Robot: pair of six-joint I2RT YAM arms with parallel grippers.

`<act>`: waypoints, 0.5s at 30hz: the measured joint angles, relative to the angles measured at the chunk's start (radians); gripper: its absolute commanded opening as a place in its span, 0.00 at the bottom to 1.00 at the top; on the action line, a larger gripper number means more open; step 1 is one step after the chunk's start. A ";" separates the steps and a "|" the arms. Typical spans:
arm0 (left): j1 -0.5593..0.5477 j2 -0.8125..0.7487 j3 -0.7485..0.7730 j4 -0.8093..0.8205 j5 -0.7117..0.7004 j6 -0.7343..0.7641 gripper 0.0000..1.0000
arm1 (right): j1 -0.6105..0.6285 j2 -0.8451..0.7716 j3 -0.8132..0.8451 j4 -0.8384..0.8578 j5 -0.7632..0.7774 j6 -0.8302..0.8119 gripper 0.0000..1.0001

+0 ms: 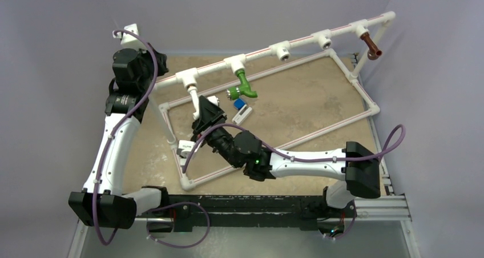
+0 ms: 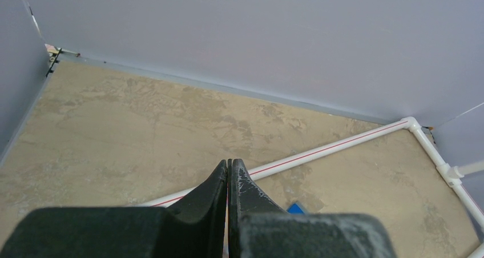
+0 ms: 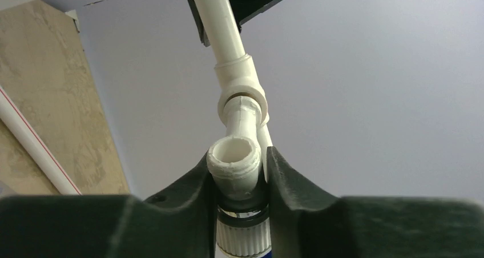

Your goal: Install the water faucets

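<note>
Overhead view: a white pipe frame (image 1: 297, 41) stands on a tan table (image 1: 308, 104), and its raised top rail carries a row of tee fittings. The green faucet (image 1: 243, 85) hangs from the third tee counted from the left, spout pointing right. The brown faucet (image 1: 371, 45) hangs from the tee at the far right end of the rail. Between the frame's lower rails, just below the green faucet, lie a small blue-and-white block (image 1: 238, 105) and a white block (image 1: 242, 116) on the table.

Right wrist view: the right gripper (image 3: 240, 156) pinches the white faucet (image 3: 234, 164) by its body, one finger on each side. An open round end of the faucet faces the camera, and a ribbed collar shows low between the fingers. A short stub of the faucet runs up to the collar of a tee fitting (image 3: 242, 89). Whether the stub is seated inside cannot be told. In the overhead view this tee is the second from the left.

Left wrist view: the left gripper (image 2: 229, 171) has its fingers pressed together with nothing between them, and it hangs above the table, apart from all three faucets.
</note>
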 measured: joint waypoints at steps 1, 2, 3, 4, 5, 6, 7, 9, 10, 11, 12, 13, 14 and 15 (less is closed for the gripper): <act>0.001 0.000 0.000 0.000 0.000 0.000 0.00 | 0.000 0.001 0.002 0.012 0.002 0.003 0.13; 0.002 0.000 0.000 0.000 0.000 0.000 0.00 | 0.000 0.001 0.005 0.024 0.007 0.021 0.04; 0.003 0.000 0.000 0.000 0.000 0.000 0.00 | 0.000 0.003 0.005 0.028 0.014 0.032 0.00; 0.003 0.001 0.000 0.001 0.000 0.000 0.00 | 0.000 0.006 0.006 0.034 0.021 0.035 0.00; 0.005 0.002 0.000 0.003 0.000 0.000 0.00 | 0.002 0.011 0.005 0.048 0.034 0.050 0.00; 0.005 0.002 0.000 0.004 0.000 0.000 0.00 | 0.002 0.017 0.005 0.065 0.044 0.063 0.00; 0.005 0.003 0.000 0.004 0.002 0.000 0.00 | 0.004 0.023 0.005 0.082 0.050 0.074 0.00; 0.005 0.003 0.000 0.004 0.007 0.000 0.00 | 0.008 0.038 0.006 0.123 0.070 0.120 0.00; 0.006 0.003 0.000 0.004 0.010 0.000 0.00 | 0.010 0.045 0.006 0.143 0.080 0.144 0.00; 0.006 0.003 0.000 0.004 0.013 0.000 0.00 | 0.011 0.052 0.008 0.161 0.089 0.172 0.00; 0.007 0.003 0.000 0.005 0.016 0.000 0.00 | 0.013 0.062 0.013 0.181 0.104 0.213 0.00; 0.009 0.003 0.000 0.006 0.019 0.000 0.00 | 0.015 0.069 0.020 0.196 0.119 0.268 0.00; 0.010 0.004 0.000 0.008 0.023 0.000 0.00 | 0.017 0.075 0.028 0.207 0.135 0.330 0.00; 0.011 0.005 0.000 0.010 0.024 0.000 0.00 | 0.019 0.080 0.038 0.215 0.154 0.402 0.00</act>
